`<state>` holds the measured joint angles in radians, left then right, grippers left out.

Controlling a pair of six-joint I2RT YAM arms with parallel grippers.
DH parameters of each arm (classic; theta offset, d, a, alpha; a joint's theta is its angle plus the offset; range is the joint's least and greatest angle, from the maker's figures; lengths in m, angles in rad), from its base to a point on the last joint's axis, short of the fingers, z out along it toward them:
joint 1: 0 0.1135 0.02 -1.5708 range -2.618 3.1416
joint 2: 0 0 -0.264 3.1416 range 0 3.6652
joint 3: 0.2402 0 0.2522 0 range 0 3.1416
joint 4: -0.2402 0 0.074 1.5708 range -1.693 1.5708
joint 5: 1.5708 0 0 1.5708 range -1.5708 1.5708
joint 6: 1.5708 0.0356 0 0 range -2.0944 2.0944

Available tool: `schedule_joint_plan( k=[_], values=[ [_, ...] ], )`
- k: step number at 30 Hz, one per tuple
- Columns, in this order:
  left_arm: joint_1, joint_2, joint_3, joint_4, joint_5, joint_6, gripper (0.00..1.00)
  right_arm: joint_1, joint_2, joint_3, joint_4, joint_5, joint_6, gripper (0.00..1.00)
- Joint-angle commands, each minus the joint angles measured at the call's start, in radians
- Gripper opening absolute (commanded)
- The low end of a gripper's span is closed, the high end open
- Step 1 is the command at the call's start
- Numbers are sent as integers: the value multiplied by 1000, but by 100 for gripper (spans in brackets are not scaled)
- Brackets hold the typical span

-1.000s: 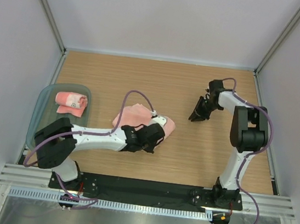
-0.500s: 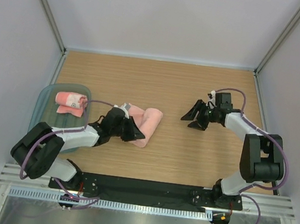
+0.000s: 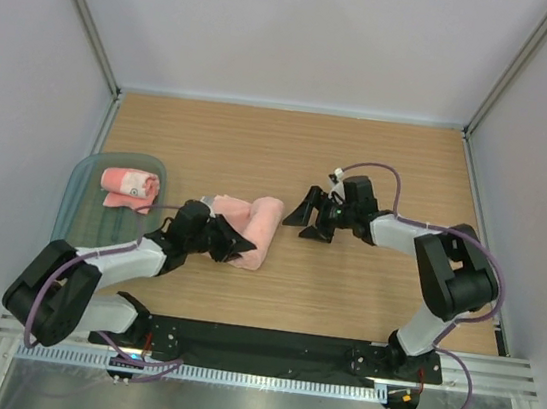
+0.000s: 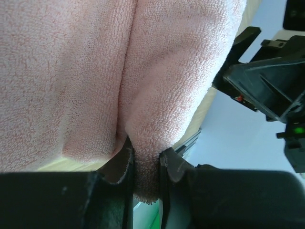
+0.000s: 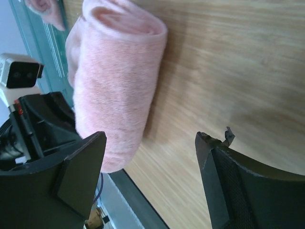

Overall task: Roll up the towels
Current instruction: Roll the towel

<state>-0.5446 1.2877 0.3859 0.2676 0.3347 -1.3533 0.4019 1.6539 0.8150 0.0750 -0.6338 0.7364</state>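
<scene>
A salmon-pink towel [image 3: 261, 225] lies as a thick roll on the wooden table, left of centre. My left gripper [image 3: 238, 245] is shut on its near-left edge. The left wrist view shows a fold of the towel [image 4: 95, 71] pinched between the two fingers of the left gripper [image 4: 145, 167]. My right gripper [image 3: 303, 224] hovers open just right of the roll and holds nothing. Seen from the right wrist, the roll [image 5: 114, 90] sits ahead and left of the wide-apart right gripper [image 5: 150, 138]. Another rolled towel [image 3: 130, 186] rests in the tray.
The translucent grey-green tray [image 3: 69, 208] stands at the table's left edge, close behind the left arm. The tray [image 5: 40, 43] and the left arm [image 5: 28, 129] show beyond the roll in the right wrist view. Bare wood stretches behind and to the right of both grippers.
The left gripper pulled the towel leftward, and it went from a loose heap to a roll. The right arm swung left to the roll and its jaws opened wide.
</scene>
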Motion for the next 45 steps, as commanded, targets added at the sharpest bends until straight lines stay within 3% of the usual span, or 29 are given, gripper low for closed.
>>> schedule_joint_plan(
  k=[1, 10, 19, 22, 25, 27, 29, 32, 36, 45],
  values=[
    [31, -57, 1, -192, -60, -72, 0, 23, 66, -2, 215, 9, 70, 83],
    [48, 1, -10, -315, -83, -76, 0, 126, 191, 19, 356, 52, 109, 89],
    [58, 35, -22, -347, -88, -89, 0, 196, 290, 55, 434, 89, 129, 87],
    [70, 35, -25, -361, -83, -78, 0, 209, 313, 65, 463, 92, 143, 80],
    [77, 30, -21, -363, -76, -63, 0, 219, 320, 67, 500, 98, 156, 65],
    [77, 30, -16, -369, -72, -43, 1, 225, 319, 61, 537, 106, 169, 49],
    [77, 36, 7, -396, -74, -9, 12, 227, 311, 59, 551, 114, 185, 36],
    [74, 41, 57, -459, -92, 45, 30, 226, 287, 70, 522, 140, 175, 32],
    [51, 50, 136, -556, -152, 159, 47, 216, 224, 87, 309, 206, 106, 29],
    [-139, 134, 348, -711, -329, 246, 53, 127, 26, 32, -56, 342, -6, 24]
  ],
)
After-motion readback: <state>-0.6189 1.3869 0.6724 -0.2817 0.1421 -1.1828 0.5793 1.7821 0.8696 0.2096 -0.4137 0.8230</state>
